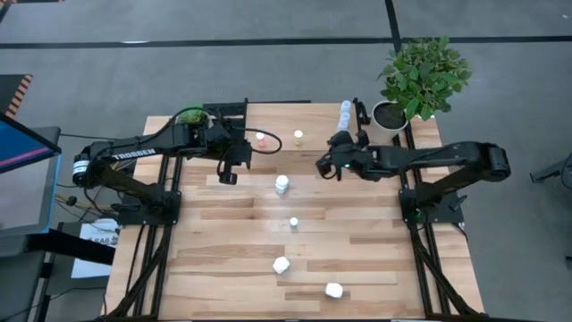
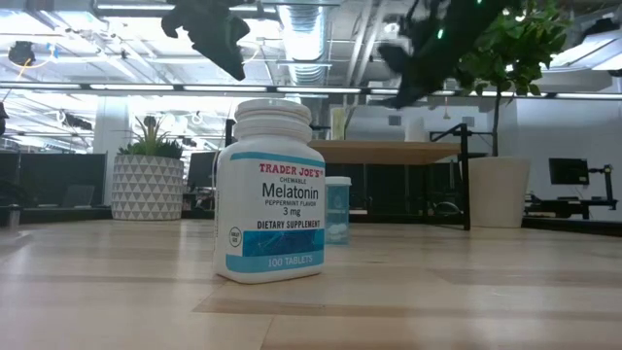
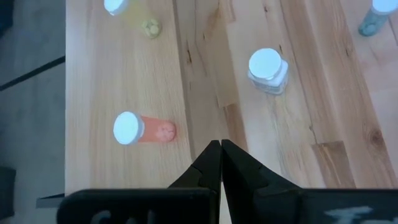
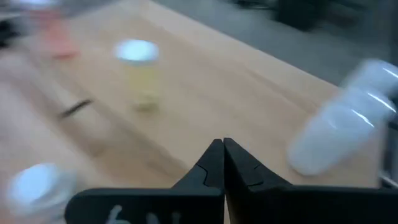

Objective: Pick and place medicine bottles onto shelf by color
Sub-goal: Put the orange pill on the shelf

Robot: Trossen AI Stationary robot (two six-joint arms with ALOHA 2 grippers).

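The tabletop [image 1: 232, 268] was made of pale wood planks of mixed tone, set on a black frame over a grey floor. At its far edge the low light-wood shelf [image 2: 389, 151] stood on thin black legs, with a potted plant [image 1: 420, 76] off the far right corner.

Medicine bottles were scattered over the planks. An orange bottle [image 1: 260, 139] and a yellow bottle [image 1: 298, 137] stood on the shelf, and pale bottles [image 1: 345, 111] stood at its right end. A white bottle [image 1: 281, 184] stood mid-table, a small one [image 1: 293, 223] nearer, and two more white ones [image 1: 281, 265] [image 1: 333, 290] toward the near edge. In the low view a white Trader Joe's melatonin bottle [image 2: 269, 190] stood close, with a pale-blue bottle [image 2: 337, 209] just behind it.

The left gripper [image 1: 228, 174] hung above the table near the orange bottle, its jaws together and empty. The right gripper [image 1: 323, 164] hovered right of the white bottle, jaws likewise pressed together on nothing.

Behind the table lay an open office with ceiling ducts, strip lights, a patterned planter [image 2: 146, 185] and a white pot [image 2: 500, 192].
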